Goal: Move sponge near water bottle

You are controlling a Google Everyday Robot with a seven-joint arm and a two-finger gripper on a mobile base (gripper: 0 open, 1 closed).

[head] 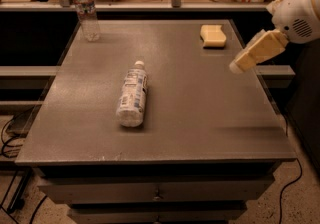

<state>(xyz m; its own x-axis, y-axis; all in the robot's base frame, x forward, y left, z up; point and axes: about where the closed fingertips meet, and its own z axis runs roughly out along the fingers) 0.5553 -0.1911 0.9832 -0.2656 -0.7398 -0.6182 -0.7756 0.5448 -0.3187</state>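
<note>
Gripper (236, 66) hovers at the view's right, apparently angled down-left.

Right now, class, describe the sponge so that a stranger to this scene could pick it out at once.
Take the grey table and look to its far right corner, just beyond the robot's hand hovering at the right edge. The sponge lies flat there. It is a pale yellow block; its neighbours are clear: a water bottle upright far left, a labelled bottle lying mid-table.
</note>
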